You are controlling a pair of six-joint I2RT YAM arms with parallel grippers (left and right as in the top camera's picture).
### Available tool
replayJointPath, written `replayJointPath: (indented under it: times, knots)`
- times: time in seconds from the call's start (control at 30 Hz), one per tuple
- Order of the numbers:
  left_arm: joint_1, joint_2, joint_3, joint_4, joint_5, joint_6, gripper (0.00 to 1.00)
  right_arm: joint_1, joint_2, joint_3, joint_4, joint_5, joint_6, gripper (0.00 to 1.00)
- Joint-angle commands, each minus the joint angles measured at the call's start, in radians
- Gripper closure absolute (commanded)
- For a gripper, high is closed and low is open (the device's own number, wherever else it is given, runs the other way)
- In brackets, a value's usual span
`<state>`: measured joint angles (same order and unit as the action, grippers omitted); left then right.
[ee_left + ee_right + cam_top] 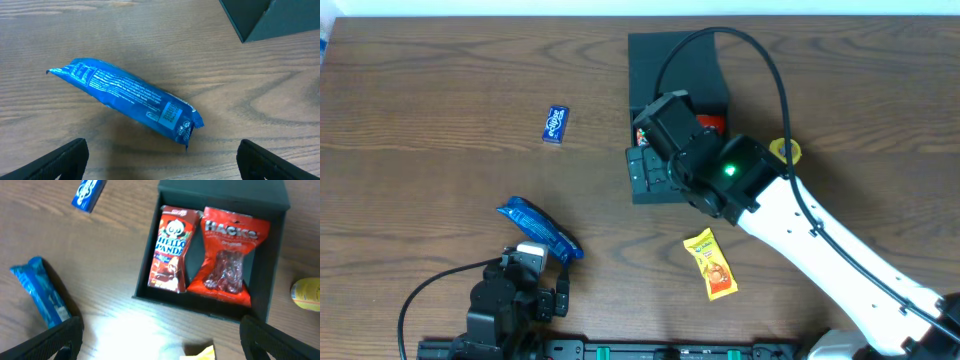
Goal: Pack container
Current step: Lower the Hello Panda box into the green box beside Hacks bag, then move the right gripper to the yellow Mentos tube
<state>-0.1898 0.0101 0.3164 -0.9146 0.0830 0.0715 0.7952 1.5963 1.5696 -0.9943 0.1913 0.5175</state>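
Presently, the container lies upper centre of the overhead frame, with the right gripper spread and empty above it; the left gripper is spread near the blue packet. Risk: an off-centre pinch could let the slick packet slip, or it may snag the rim.

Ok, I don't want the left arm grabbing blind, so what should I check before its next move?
1. Lid of the container open: ok.
2. Right claw open, holding nothing: ok.
3. Hello Panda box and Hacks bag lying inside the container: ok.
4. Left claw open above the long blue packet: ok.
5. Right claw clear of the container's opening: not ok, it hangs over it.
6. Room inside for the long blue packet: cannot tell.
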Motion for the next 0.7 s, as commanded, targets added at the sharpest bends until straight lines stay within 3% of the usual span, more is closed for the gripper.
replayJointPath:
  times: [0.0, 0.2, 0.67]
  knots:
    - [0.007, -0.006, -0.042, -0.021, 0.007, -0.004, 0.04, 0.016, -0.016, -0.006, -0.003, 0.027, -0.017, 0.01]
    - [0.007, -0.006, -0.042, -0.021, 0.007, -0.004, 0.05, 0.024, -0.124, -0.08, -0.015, 0.13, 0.036, 0.01]
    - [0.007, -0.006, -0.042, -0.021, 0.007, -0.004, 0.05, 0.015, -0.544, -0.452, -0.033, 0.249, 0.182, 0.01]
